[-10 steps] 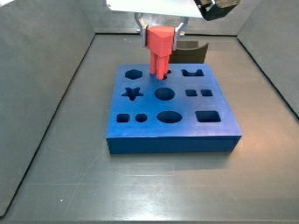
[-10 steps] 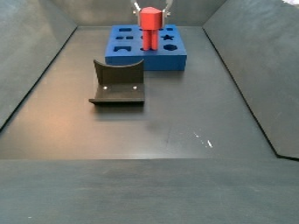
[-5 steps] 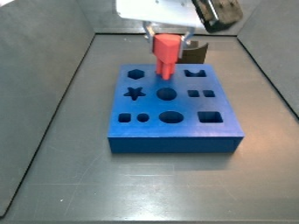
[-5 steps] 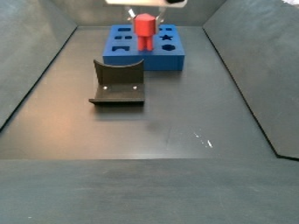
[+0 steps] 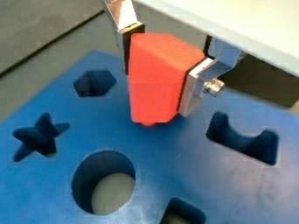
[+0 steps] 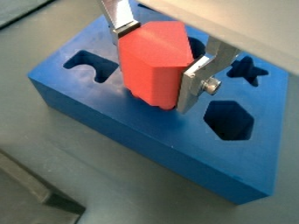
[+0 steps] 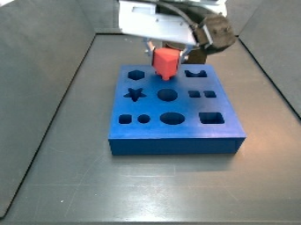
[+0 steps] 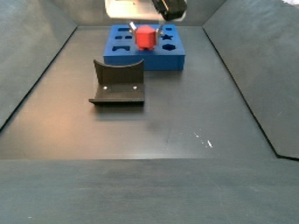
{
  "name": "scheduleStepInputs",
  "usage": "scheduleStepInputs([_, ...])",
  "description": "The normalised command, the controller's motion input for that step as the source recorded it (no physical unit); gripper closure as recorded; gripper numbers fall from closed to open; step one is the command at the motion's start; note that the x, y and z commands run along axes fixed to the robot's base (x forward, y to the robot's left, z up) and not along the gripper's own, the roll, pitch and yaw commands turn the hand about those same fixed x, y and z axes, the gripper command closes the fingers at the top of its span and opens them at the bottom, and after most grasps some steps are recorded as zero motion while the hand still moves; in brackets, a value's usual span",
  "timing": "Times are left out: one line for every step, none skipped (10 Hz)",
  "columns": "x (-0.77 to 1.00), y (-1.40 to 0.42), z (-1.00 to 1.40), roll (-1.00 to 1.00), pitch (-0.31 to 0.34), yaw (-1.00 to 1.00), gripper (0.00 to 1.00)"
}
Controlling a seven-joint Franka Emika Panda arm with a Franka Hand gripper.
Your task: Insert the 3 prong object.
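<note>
A dark grey surface (image 7: 70,176) with raised side walls fills both side views. On it sits a blue block (image 7: 177,132) cut with shaped holes, at the centre of one side view and near the top centre in the other (image 8: 170,59). Below it in that side view, close by, stands the dark fixture (image 8: 118,83). Above the block's far half is the gripper (image 7: 167,48), white-bodied with a dark cable. Its fingers (image 5: 198,83) are clenched on the 3 prong object (image 5: 158,74), pressing its two sides in both wrist views (image 6: 156,61). The red piece stands upright over the block's top face, beside the hexagon hole (image 5: 91,84) and above the round hole (image 5: 105,179); its lower end reaches the block's top, how deep cannot be told.
</note>
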Motion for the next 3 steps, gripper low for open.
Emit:
scheduleStepInputs([0.0,0.01,-0.1,0.0,0.0,0.0,1.0])
scheduleStepInputs([0.0,0.05,0.0,-0.05,0.0,0.0,1.0])
scheduleStepInputs([0.0,0.0,0.0,0.0,0.0,0.0,1.0])
